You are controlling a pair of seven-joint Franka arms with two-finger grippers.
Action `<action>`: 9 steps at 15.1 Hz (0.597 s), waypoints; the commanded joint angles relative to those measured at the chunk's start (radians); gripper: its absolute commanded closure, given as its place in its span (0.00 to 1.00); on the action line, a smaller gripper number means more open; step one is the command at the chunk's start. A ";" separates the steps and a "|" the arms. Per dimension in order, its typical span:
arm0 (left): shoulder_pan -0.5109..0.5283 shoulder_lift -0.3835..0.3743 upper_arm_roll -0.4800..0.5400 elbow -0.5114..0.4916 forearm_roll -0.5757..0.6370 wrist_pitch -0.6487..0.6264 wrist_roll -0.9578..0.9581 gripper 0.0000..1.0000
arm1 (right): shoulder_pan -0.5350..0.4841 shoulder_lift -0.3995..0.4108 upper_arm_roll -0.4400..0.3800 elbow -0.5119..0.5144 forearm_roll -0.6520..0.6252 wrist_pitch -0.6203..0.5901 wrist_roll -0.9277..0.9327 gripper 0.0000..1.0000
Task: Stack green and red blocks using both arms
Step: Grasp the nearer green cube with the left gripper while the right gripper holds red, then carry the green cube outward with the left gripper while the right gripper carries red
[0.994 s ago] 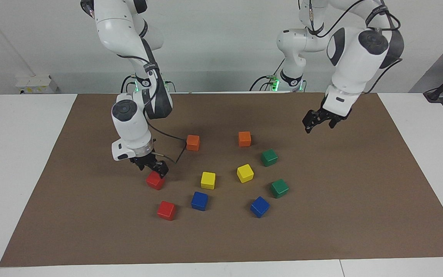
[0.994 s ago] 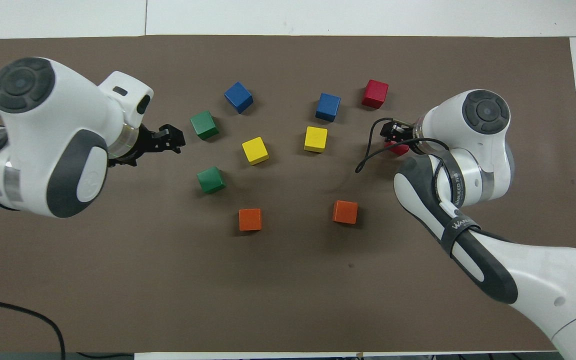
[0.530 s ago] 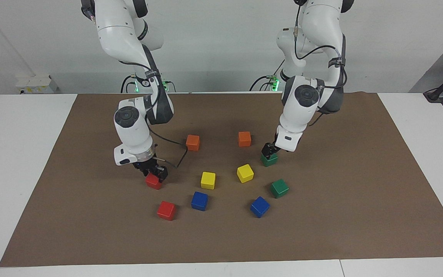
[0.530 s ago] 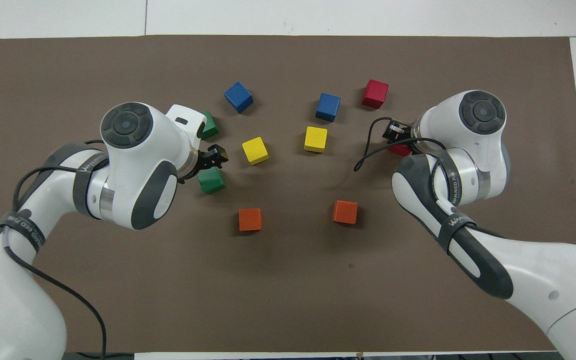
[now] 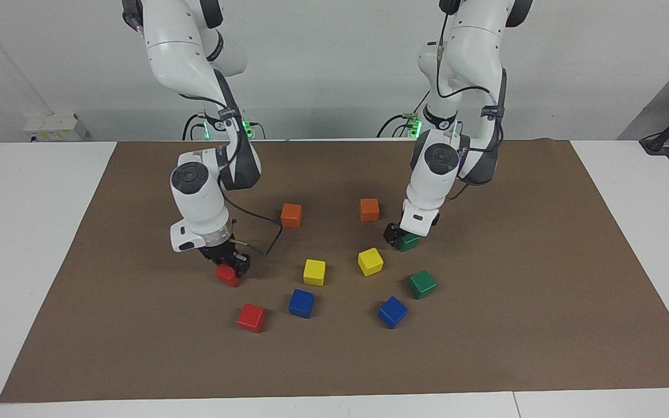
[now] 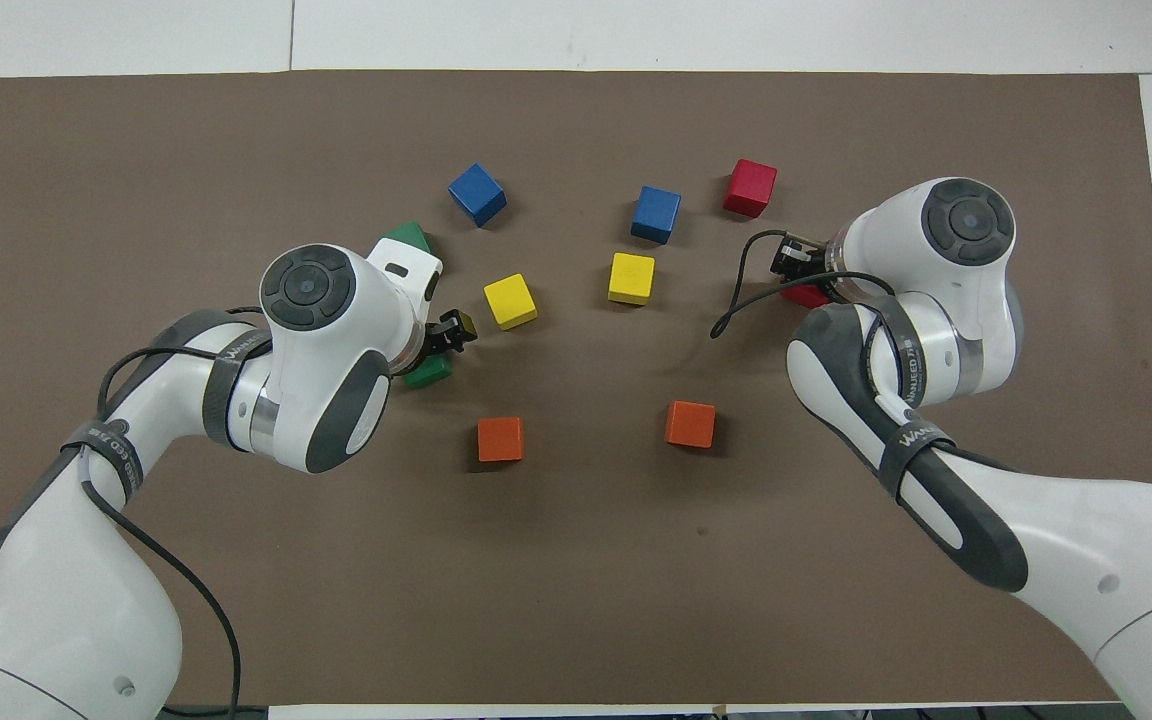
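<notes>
Clock hours here are read on the overhead view, with twelve pointing away from the robots.

The right gripper (image 5: 229, 264) is down at the mat (image 5: 514, 325) with its jaws narrowed on the sides of the nearer red block (image 5: 227, 275), which they appear to hold. The coming move turns on where the farther red block (image 5: 251, 317) lies. It sits at about eleven o'clock from the held one, a short way off, with bare mat between the two. The right arm is much the nearer to both. A cube has no long axis, so only squaring its faces matters.

The left gripper (image 5: 397, 235) is low against the nearer green block (image 5: 410, 242), at that block's side toward the yellow blocks. It has not closed on the block. The farther green block (image 5: 421, 284) lies at about twelve o'clock from it, partly hidden under the left wrist in the overhead view.

From the nearer green block:
- One yellow block (image 5: 370, 261) sits near, at two o'clock.
- An orange block (image 5: 369, 209) sits at four o'clock.

A blue block (image 5: 301, 303) sits at nine o'clock from the farther red block. I judge that a carried cube should rise well before it crosses, so that neither neighbour is clipped
</notes>
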 commanded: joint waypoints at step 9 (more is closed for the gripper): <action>0.192 -0.042 0.011 0.106 0.018 -0.247 0.353 1.00 | -0.273 -0.108 0.003 -0.165 -0.017 0.063 -0.623 1.00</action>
